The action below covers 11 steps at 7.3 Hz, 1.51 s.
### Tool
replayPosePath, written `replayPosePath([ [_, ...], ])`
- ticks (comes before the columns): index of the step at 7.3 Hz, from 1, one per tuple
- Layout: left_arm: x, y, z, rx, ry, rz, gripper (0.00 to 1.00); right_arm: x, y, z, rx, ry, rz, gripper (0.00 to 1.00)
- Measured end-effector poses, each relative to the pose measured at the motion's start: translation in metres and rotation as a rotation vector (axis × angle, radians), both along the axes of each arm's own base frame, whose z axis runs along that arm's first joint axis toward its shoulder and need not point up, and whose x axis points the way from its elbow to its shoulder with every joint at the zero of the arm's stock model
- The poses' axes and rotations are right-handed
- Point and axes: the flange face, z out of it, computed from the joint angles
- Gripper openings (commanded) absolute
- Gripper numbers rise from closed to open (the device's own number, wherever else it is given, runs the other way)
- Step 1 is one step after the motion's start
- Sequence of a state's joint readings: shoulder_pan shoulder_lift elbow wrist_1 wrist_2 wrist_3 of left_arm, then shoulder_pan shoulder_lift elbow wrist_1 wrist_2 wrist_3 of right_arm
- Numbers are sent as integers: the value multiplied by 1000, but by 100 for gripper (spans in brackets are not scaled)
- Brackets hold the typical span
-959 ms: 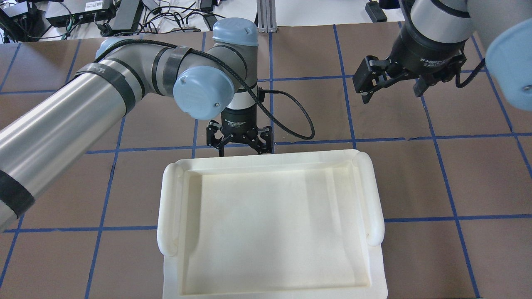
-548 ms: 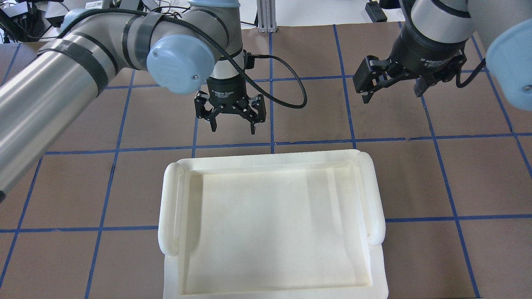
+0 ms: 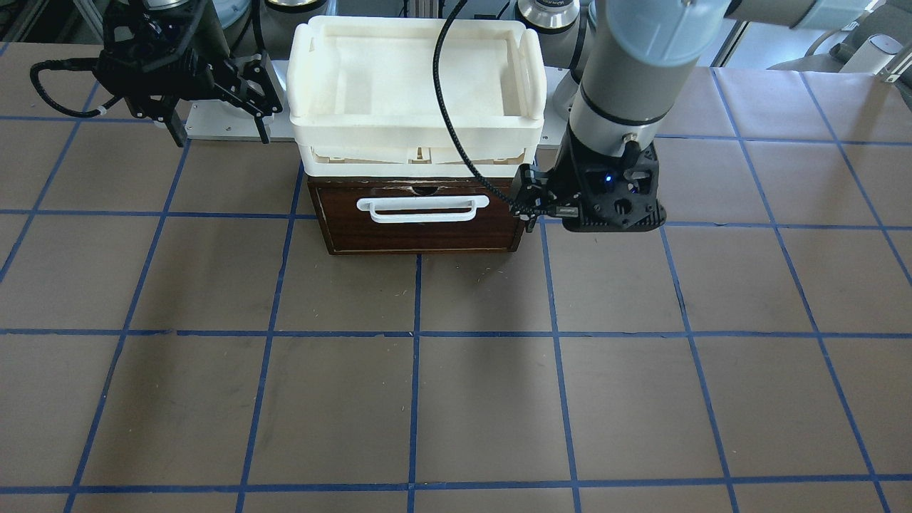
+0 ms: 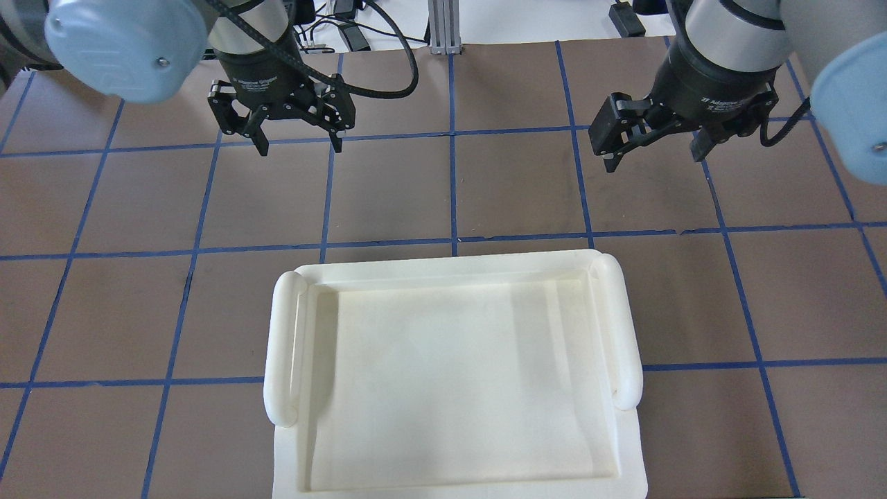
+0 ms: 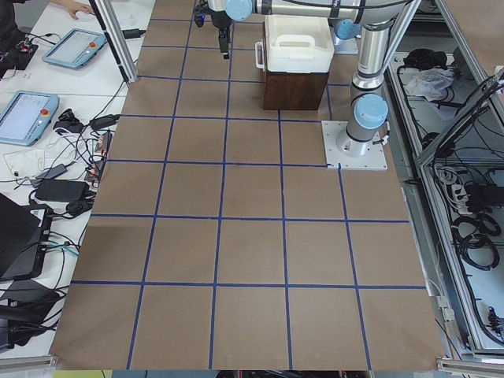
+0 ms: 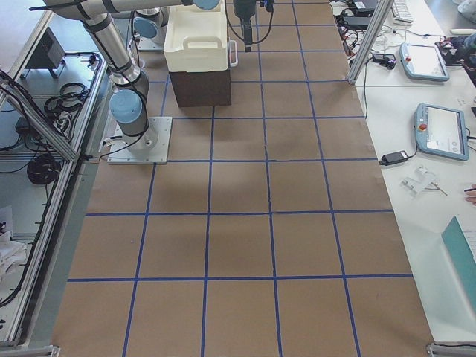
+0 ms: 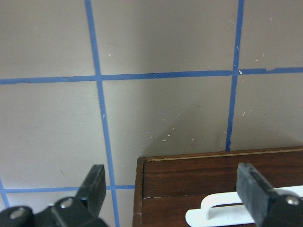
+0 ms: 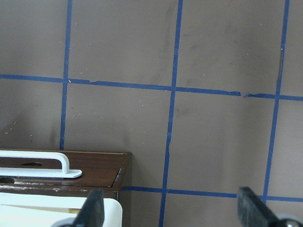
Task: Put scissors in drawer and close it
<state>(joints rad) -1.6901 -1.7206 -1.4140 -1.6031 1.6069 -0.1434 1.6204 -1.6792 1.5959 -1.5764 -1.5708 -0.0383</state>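
Observation:
The dark brown drawer with its white bar handle sits pushed in under the cream tray. No scissors show in any view. My left gripper is open and empty, hanging above the table beyond the drawer's front and off to its left. Its wrist view shows the drawer's front corner between its fingers. My right gripper is open and empty, raised off to the drawer's right. Its wrist view shows the drawer's other corner and the handle.
The cream-white plastic tray lies on top of the drawer box and hides it from overhead. The table is brown with blue tape lines. Cables and power units lie past its far edge.
My left gripper has moved away from the tray's far edge, going further out and to the left, still open. The right gripper has not moved.

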Motion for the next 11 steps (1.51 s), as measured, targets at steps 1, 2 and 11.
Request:
replayPosePath([
  [1, 9, 15, 13, -25, -11, 10, 100, 0, 0, 1, -2, 0, -1, 100],
  [2, 19, 27, 18, -36, -15, 25, 100, -1, -1, 3, -6, 1, -2, 100],
  [11, 47, 75, 40, -48, 10, 57, 100, -1, -1, 5, -10, 0, -2, 100],
])
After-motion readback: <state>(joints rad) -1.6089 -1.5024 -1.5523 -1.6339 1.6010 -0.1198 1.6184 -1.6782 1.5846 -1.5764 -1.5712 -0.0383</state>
